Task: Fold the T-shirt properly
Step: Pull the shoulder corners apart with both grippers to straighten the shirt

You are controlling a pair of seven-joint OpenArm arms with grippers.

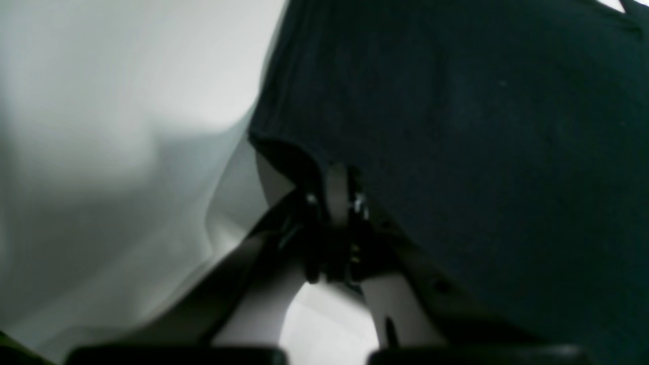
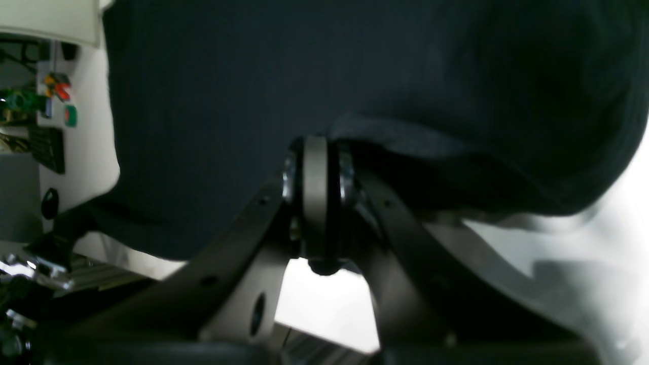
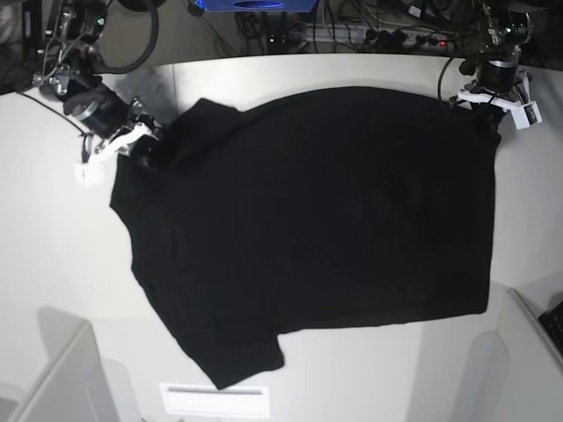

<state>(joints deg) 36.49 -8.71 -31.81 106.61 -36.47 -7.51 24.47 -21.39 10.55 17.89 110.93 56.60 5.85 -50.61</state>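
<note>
**Black T-shirt lifted at its far side, pinched at two far corners**

At the near edge of the base view, at about 6 o'clock, a white label or paper strip [image 3: 214, 400] is seen lying on the white table [image 3: 53, 255], just below the nearer sleeve. Raised pale panels are seen at the near corners, at 7 and 5 o'clock.

The T-shirt [image 3: 308, 220] is held plain side up over the middle of the table, its black cloth filling most of the surface. One sleeve is pointed toward 7 o'clock; the other is bunched at about 10 o'clock. The straight hem is seen running along the 3 o'clock side.

At 10 o'clock the right gripper [image 3: 141, 149] is placed on the edge of the shirt by the bunched sleeve. In the right wrist view its fingers [image 2: 317, 172] are shown pressed together, with a fold of the black cloth pinched between them and the cloth draped above and to the side.

At 2 o'clock the left gripper [image 3: 482, 110] is set at the far hem corner. In the left wrist view its fingers [image 1: 337, 195] are likewise shown drawn together on the rim of the dark cloth, with bare white table seen to one side.

Beyond the far table edge, at 12 o'clock, cables and a blue object [image 3: 255, 5] are seen.
</note>
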